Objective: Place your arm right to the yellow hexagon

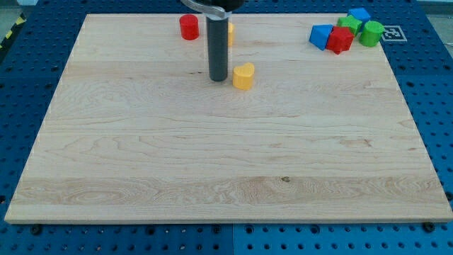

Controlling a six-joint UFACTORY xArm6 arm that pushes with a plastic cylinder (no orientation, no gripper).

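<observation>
Yellow heart [243, 76] nearest | my tip [218, 78] just left of it | yellow hexagon [230, 32] half-hidden behind rod | no jaws here | next: swing to hexagon's right

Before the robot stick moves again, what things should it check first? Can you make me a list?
1. Can we see my tip? Ok, it rests on the wooden board.
2. Can we see the yellow hexagon? Not ok, the rod hides most of it, so its shape is hard to tell.
3. Is my tip to the right of the hexagon? Not ok, it sits nearer the view's bottom.
4. Is anything close that might get bumped? Not ok, the yellow heart block is just right of my tip.
5. Is the red cylinder out of the way? Ok, it is on the left.
</observation>
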